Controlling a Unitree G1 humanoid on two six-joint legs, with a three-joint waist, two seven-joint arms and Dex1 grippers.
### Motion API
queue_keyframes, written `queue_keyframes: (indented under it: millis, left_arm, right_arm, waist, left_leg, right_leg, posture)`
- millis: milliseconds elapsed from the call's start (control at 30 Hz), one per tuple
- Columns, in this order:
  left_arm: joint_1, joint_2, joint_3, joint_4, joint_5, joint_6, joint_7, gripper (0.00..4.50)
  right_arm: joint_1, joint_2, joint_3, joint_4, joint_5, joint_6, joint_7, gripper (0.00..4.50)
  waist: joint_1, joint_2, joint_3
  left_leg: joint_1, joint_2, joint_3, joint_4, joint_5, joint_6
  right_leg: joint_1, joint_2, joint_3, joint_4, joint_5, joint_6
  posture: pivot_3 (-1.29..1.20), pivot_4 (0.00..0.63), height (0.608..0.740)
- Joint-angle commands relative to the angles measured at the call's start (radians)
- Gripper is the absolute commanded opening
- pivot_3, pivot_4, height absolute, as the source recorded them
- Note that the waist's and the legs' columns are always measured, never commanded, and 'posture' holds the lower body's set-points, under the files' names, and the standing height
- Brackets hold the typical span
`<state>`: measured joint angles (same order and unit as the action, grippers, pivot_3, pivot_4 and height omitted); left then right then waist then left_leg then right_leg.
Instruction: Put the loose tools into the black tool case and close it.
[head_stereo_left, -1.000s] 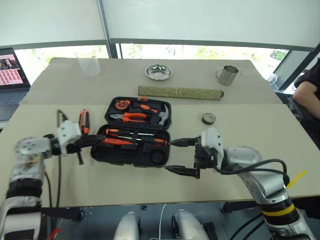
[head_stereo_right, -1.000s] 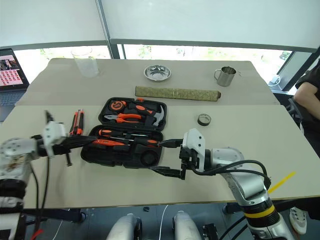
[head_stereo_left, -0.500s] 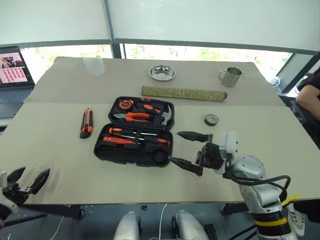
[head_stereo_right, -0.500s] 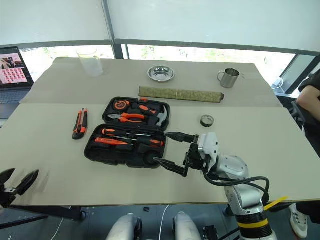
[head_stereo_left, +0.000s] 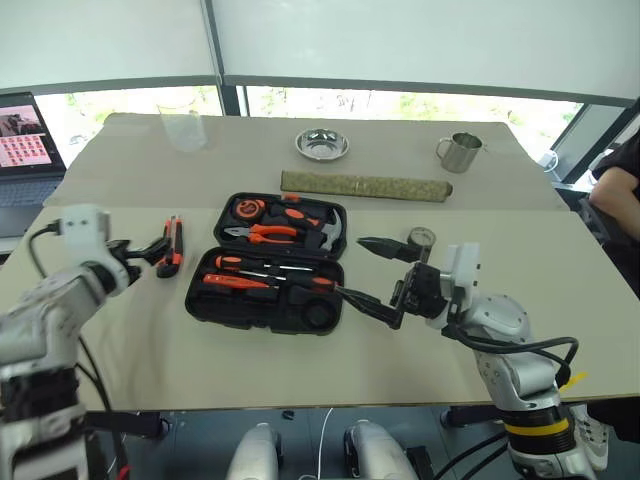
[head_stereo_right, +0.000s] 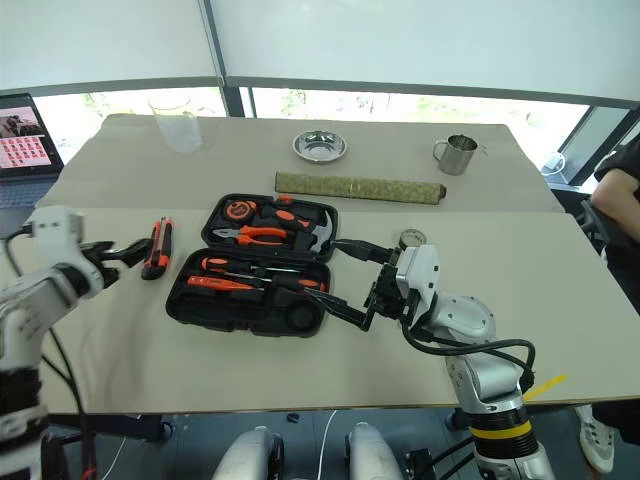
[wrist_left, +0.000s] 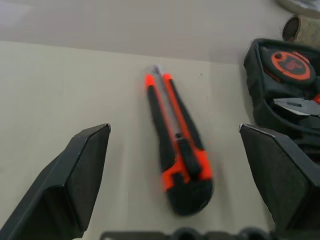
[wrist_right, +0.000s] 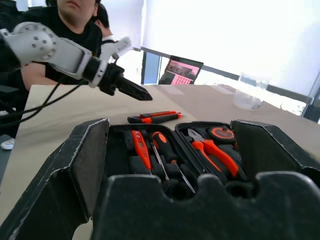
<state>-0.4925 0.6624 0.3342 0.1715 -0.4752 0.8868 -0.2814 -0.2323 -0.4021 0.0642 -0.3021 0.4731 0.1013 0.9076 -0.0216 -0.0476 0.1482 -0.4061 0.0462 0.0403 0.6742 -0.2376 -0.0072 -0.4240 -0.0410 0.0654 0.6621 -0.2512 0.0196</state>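
My left gripper (head_stereo_left: 150, 250) is spread wide, nothing in it, hovering just short of the utility knife (head_stereo_left: 172, 246), which lies flat on the table (head_stereo_left: 120, 330) just left of the black tool case (head_stereo_left: 262, 312). In the left wrist view the knife (wrist_left: 178, 167) sits between my two fingers (wrist_left: 80, 175), lengthwise, butt end toward me.

Handling guess: light, rigid plastic-and-rubber body, no flex. The black rubbery grip near the slider should hold well (orange plastic looks slicker). Best to pinch across the narrow width at mid-body, near the balance point, so it doesn't swing. It lies low on the table, so fingertips need to come nearly down to the surface.

The case lies open, lid flat. Two long screwdrivers (head_stereo_left: 262, 282) are seated in the near half; pliers, hammer and tape measure in the far half.

My right gripper (head_stereo_left: 374, 272) is also wide open and empty, hanging beside the case's right edge. The small dark tape roll (head_stereo_left: 421, 238) sits on the table just behind it, apart from the case (light, stiff ring; take it across the rim).
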Motion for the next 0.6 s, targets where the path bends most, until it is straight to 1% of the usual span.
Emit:
queue_keyframes:
  millis: [33,100,200,233,267,333,367,467,500,533,600]
  left_arm:
    - [-0.121,-0.009,-0.069,0.180,0.090,-0.037,0.020,4.46]
    - [-0.174,-0.008,-0.116,0.277,0.149,-0.094,0.022,4.46]
    - [-0.233,-0.012,-0.142,0.373,0.178,-0.102,0.001,4.46]
    - [-0.240,-0.013,-0.155,0.395,0.186,-0.099,-0.018,4.21]
    - [-0.246,-0.013,-0.166,0.412,0.195,-0.100,-0.034,4.21]
    - [-0.246,-0.017,-0.156,0.433,0.201,-0.118,-0.041,3.52]
    - [-0.243,-0.017,-0.146,0.440,0.203,-0.131,-0.041,3.28]
    - [-0.234,-0.012,-0.092,0.447,0.183,-0.157,-0.052,2.09]
    - [-0.230,-0.006,-0.070,0.444,0.171,-0.157,-0.061,1.78]
    - [-0.223,0.001,-0.055,0.437,0.163,-0.176,-0.083,1.70]
    - [-0.207,0.029,-0.024,0.423,0.144,-0.183,-0.130,1.70]
  right_arm:
    - [-0.017,0.003,0.004,-0.030,0.007,0.004,-0.008,4.50]
    - [-0.020,0.007,0.010,-0.031,0.007,0.004,-0.011,4.50]
    - [-0.025,0.006,0.015,-0.033,0.008,0.002,-0.006,4.50]
    - [-0.027,0.005,0.015,-0.031,0.006,-0.001,-0.007,4.50]
    - [-0.028,0.004,0.014,-0.030,0.006,-0.003,-0.009,4.50]
    - [-0.027,0.003,0.012,-0.032,0.003,-0.008,-0.012,4.50]
    - [-0.026,0.002,0.012,-0.033,0.003,-0.009,-0.014,4.50]
    - [-0.020,-0.002,0.010,-0.043,0.003,-0.009,-0.015,4.50]
    - [-0.017,-0.006,0.009,-0.048,0.003,-0.009,-0.015,4.50]
    - [-0.014,-0.010,0.007,-0.052,0.004,-0.009,-0.013,4.50]
    - [-0.005,-0.021,0.005,-0.063,0.002,-0.010,-0.007,4.50]
  waist:
    - [-0.003,0.000,0.000]
    - [-0.001,0.000,0.000]
    - [0.003,0.000,0.000]
    - [0.004,0.000,0.000]
    - [0.005,0.000,0.000]
    - [0.007,0.000,0.000]
    - [0.007,0.000,0.000]
    - [0.009,0.000,0.000]
    - [0.008,0.000,0.000]
    - [0.008,0.000,0.000]
    - [0.008,0.000,0.000]
  left_leg:
    - [0.000,0.000,0.000,0.000,0.000,0.000]
    - [-0.001,0.000,0.000,0.000,0.000,0.000]
    - [-0.001,0.000,0.000,0.000,0.000,0.000]
    - [-0.001,0.000,0.000,0.000,0.000,0.000]
    - [-0.001,-0.001,0.000,0.000,0.000,0.000]
    - [-0.001,-0.001,0.001,0.000,0.000,0.000]
    - [0.000,-0.001,0.001,0.000,0.000,0.000]
    - [-0.001,-0.001,0.001,0.001,0.000,0.000]
    - [-0.001,-0.001,0.001,0.001,0.000,0.000]
    - [-0.001,-0.001,0.001,0.001,0.000,0.000]
    - [-0.001,-0.001,0.001,0.001,0.000,0.000]
  right_leg:
    - [0.000,0.000,0.000,0.000,0.000,0.000]
    - [0.000,0.000,0.000,-0.001,0.000,0.000]
    - [0.000,0.000,0.000,-0.001,0.000,0.000]
    - [0.000,0.000,0.000,-0.001,0.000,0.000]
    - [0.000,0.000,0.000,-0.001,0.000,0.000]
    - [0.000,0.000,0.000,-0.001,0.000,0.000]
    - [0.001,0.000,0.000,-0.001,0.000,0.000]
    - [0.001,-0.001,0.000,0.000,0.000,0.000]
    - [0.001,-0.001,0.000,0.000,0.000,0.000]
    - [0.001,-0.001,0.000,0.000,0.000,0.000]
    - [0.001,-0.001,0.000,0.000,0.000,0.000]
  posture:
    - [0.00,0.150,0.740]
    - [0.00,0.150,0.740]
    - [0.00,0.150,0.740]
    - [0.00,0.150,0.740]
    - [0.00,0.150,0.740]
    - [0.00,0.150,0.740]
    - [0.00,0.150,0.740]
    - [0.00,0.150,0.740]
    - [0.00,0.150,0.740]
    - [0.00,0.150,0.740]
    - [0.00,0.150,0.740]
